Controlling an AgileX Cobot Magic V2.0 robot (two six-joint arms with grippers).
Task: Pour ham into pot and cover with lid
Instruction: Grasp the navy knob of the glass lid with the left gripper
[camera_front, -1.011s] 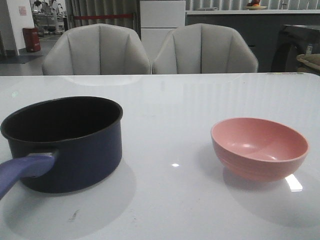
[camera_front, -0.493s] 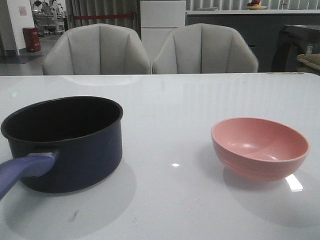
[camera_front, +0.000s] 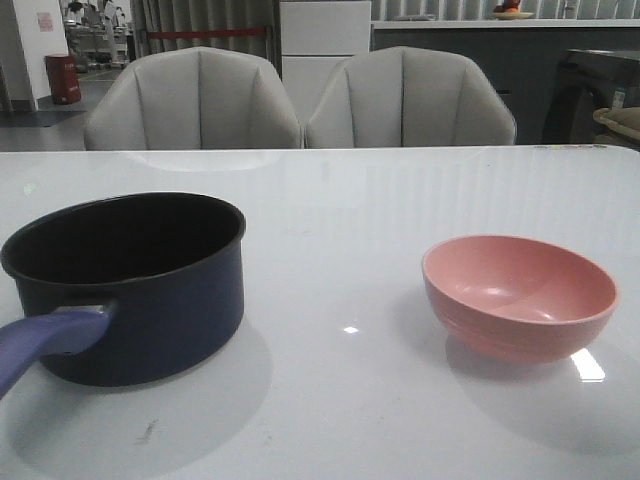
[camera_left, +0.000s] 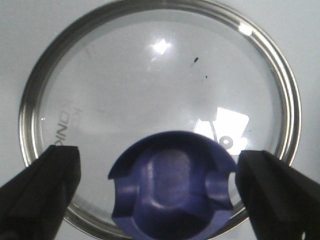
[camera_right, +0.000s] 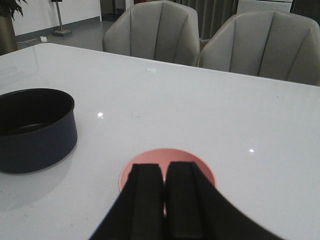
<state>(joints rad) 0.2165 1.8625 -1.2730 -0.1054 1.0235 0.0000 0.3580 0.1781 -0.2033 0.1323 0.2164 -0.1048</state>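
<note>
Navy saucepan (camera_front: 135, 290): set upright on the white table (camera_front: 340, 200) at the robot's left, black interior exposed, lid off; its purple-blue handle (camera_front: 45, 340) is directed toward the near left corner of the table, so the long axis is laid from pot body to near left. No contents can be made out in the dark interior. Pink bowl (camera_front: 518, 293): placed upright at the robot's right, well apart from the saucepan; its visible inner wall is seen bare. Ham: not identified in any view. Glass lid (camera_left: 160, 65): shown only in the left wrist view, laid flat on a white surface, steel rim downward, blue-purple knob (camera_left: 172, 187) upward, a small vent hole beside the knob. Left gripper (camera_left: 160, 192): held spread above the lid, one black finger (camera_left: 40, 187) at each side of the knob, clear of it. Right gripper (camera_right: 164, 197): fingers pressed together with nothing between them, held above the pink bowl. Two grey chairs (camera_front: 195, 100) are stood behind the table.
</note>
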